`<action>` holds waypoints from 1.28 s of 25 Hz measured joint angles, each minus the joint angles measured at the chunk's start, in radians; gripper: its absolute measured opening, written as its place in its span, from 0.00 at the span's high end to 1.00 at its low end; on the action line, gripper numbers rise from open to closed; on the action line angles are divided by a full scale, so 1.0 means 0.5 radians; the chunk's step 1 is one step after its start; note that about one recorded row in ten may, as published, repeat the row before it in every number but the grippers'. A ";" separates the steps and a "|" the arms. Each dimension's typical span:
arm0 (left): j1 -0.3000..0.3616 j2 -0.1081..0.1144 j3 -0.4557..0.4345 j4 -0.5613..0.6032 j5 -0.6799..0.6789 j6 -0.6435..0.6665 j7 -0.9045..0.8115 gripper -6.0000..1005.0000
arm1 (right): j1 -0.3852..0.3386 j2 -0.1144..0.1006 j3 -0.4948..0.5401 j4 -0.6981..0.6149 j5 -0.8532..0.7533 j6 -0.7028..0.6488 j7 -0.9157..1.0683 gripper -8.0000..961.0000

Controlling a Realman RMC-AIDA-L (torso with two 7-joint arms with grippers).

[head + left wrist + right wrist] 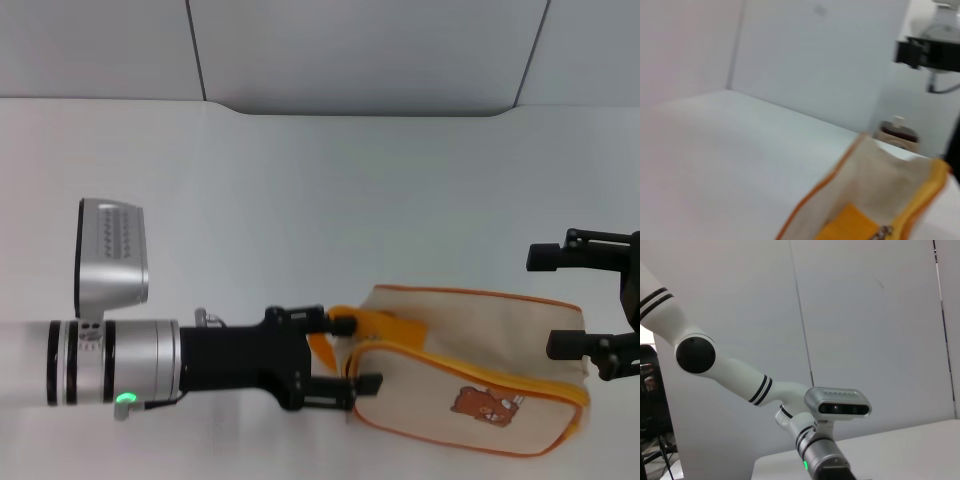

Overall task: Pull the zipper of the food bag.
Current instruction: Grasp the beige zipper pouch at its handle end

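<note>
Bag [470, 385] is seen lying flat on the worktop [300, 200], nearest the robot. Left gripper [350, 355] is set at its strap end – jaws open, straddling the orange strap [375, 325]. Right gripper [570, 300] is held at the far end, jaws open, nothing gripped. Risk: strap gets pinched instead of the zipper [500, 375], or the unpinned bag is dragged. Silver pull tab [883, 232] is caught only by the left wrist view.

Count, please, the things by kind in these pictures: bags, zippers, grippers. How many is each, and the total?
Bags: 1, the food bag on the table.
Zippers: 1, the zipper on its edge.
Grippers: 2, the left gripper at the bag's strap end, the right gripper at the other end.
Total: 4.
</note>
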 joint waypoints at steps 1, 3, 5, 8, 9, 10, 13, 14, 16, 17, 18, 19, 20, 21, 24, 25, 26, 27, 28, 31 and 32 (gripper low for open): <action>0.000 0.000 0.000 0.000 0.000 0.000 0.000 0.21 | 0.000 0.000 0.000 0.000 0.000 0.000 0.000 0.12; -0.014 0.000 0.009 -0.001 -0.032 -0.045 0.012 0.21 | -0.002 0.000 0.004 -0.001 0.001 0.001 0.000 0.12; -0.034 0.000 0.046 -0.001 -0.037 -0.056 0.015 0.21 | -0.004 0.001 0.024 -0.002 0.001 0.003 0.000 0.12; -0.019 0.001 0.068 0.007 -0.037 -0.024 0.016 0.21 | -0.008 0.002 0.035 -0.001 -0.001 0.004 0.000 0.12; -0.002 0.004 0.069 0.013 -0.039 0.004 0.021 0.21 | -0.010 0.002 0.035 -0.001 -0.001 0.005 0.000 0.12; 0.030 0.007 0.065 0.023 -0.044 0.048 0.033 0.21 | -0.018 0.002 0.035 -0.001 0.000 0.007 0.000 0.12; 0.052 0.005 0.066 0.032 -0.045 0.042 0.045 0.22 | -0.023 0.002 0.034 0.001 0.003 0.021 0.000 0.12; 0.054 0.003 0.069 0.031 -0.044 0.024 0.052 0.22 | -0.023 0.002 0.034 0.001 0.003 0.021 0.000 0.12; 0.032 -0.001 0.073 -0.006 -0.042 -0.029 0.081 0.22 | -0.023 0.005 0.034 0.004 0.006 0.032 0.002 0.12; 0.022 -0.001 0.074 -0.019 -0.044 -0.041 0.087 0.22 | -0.024 0.005 0.034 0.004 0.006 0.033 0.002 0.12; 0.022 -0.001 0.074 -0.019 -0.044 -0.041 0.087 0.22 | -0.024 0.005 0.034 0.004 0.006 0.033 0.002 0.12; 0.015 -0.001 0.074 -0.028 -0.047 -0.055 0.090 0.22 | -0.024 0.005 0.034 0.004 0.007 0.033 0.003 0.12; 0.006 -0.001 0.075 -0.032 -0.051 -0.085 0.098 0.22 | -0.024 0.005 0.035 0.003 0.007 0.033 0.004 0.12; 0.006 -0.001 0.075 -0.032 -0.051 -0.085 0.098 0.24 | -0.024 0.005 0.035 0.003 0.007 0.033 0.004 0.12; -0.008 0.000 0.079 -0.033 -0.047 -0.109 0.107 0.30 | -0.024 0.007 0.044 0.000 0.010 0.037 0.004 0.12; -0.017 0.000 0.088 -0.033 -0.043 -0.111 0.101 0.32 | -0.024 0.008 0.055 0.001 0.011 0.046 0.005 0.12; -0.017 0.000 0.088 -0.033 -0.043 -0.111 0.101 0.34 | -0.024 0.008 0.058 0.002 0.011 0.054 0.005 0.12; -0.023 0.000 0.093 -0.031 -0.045 -0.111 0.094 0.36 | -0.024 0.008 0.059 0.003 0.011 0.061 0.005 0.12; -0.025 0.000 0.093 -0.029 -0.047 -0.110 0.093 0.38 | -0.024 0.008 0.059 0.003 0.011 0.069 0.005 0.12; -0.030 0.000 0.094 -0.023 -0.049 -0.105 0.093 0.44 | -0.024 0.008 0.059 0.004 0.011 0.078 0.006 0.12; -0.041 0.000 0.095 -0.024 -0.050 -0.102 0.097 0.45 | -0.024 0.008 0.059 0.004 0.011 0.081 0.006 0.12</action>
